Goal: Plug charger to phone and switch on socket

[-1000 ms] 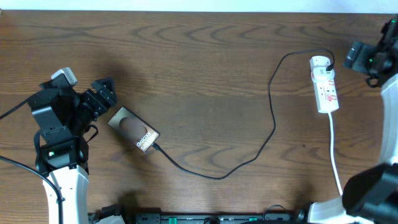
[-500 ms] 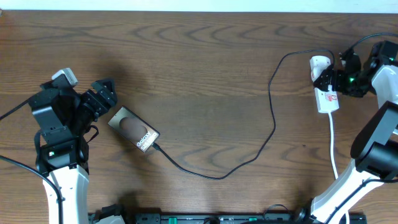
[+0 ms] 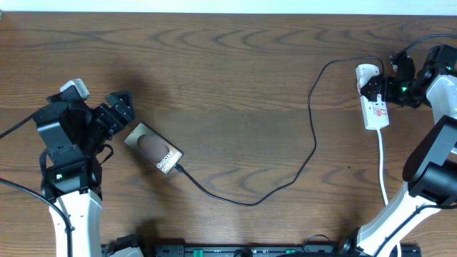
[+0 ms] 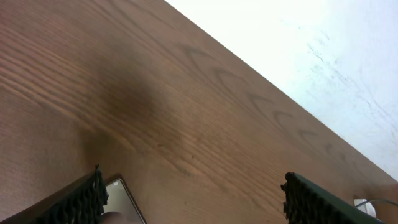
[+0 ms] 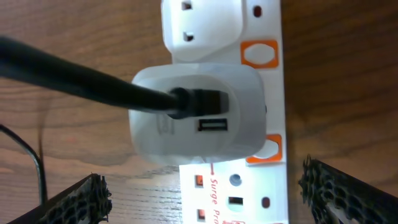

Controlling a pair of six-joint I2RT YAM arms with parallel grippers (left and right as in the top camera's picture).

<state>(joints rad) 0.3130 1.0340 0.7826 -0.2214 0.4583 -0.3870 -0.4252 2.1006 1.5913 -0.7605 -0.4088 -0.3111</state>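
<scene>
Status: right end effector (image 5: 205,198) is held wide open, empty, over the adapter (image 5: 193,118) on the socket (image 3: 376,114). Left end effector (image 4: 202,202) is open, empty, far left of the socket, as is the phone (image 3: 153,148). Charger (image 3: 314,135) looks seated.

Risk: orange switch (image 5: 259,53) is missed, socket gets shoved, charger is yanked.

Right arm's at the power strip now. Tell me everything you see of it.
The power strip is a narrow white plastic bar lying flat near the far right corner of the table. A white adapter sits in one outlet, with the black charger cable in one of its two USB ports. Orange-rimmed buttons sit beside the outlets, red lettering marks the face, and a white cord leaves its near end. The right gripper is over it, fingers open; contact can't be judged.
</scene>
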